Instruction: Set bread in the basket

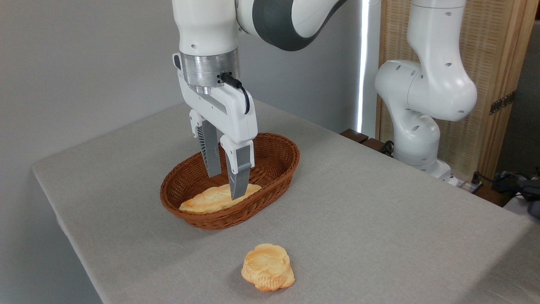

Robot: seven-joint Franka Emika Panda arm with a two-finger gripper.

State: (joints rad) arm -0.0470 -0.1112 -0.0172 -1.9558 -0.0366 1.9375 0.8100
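Hiding loaf (213,199) middle (pincer (226,185) finger).

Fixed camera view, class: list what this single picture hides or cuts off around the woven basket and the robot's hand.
- Basket floor: the near wall of the oval reddish-brown wicker basket hides it.
- Flat pale golden loaf: the hand's grey fingers cover its middle; contact unclear.
- Small round golden bun: underside unseen.
- Arm: top edge cuts it off.
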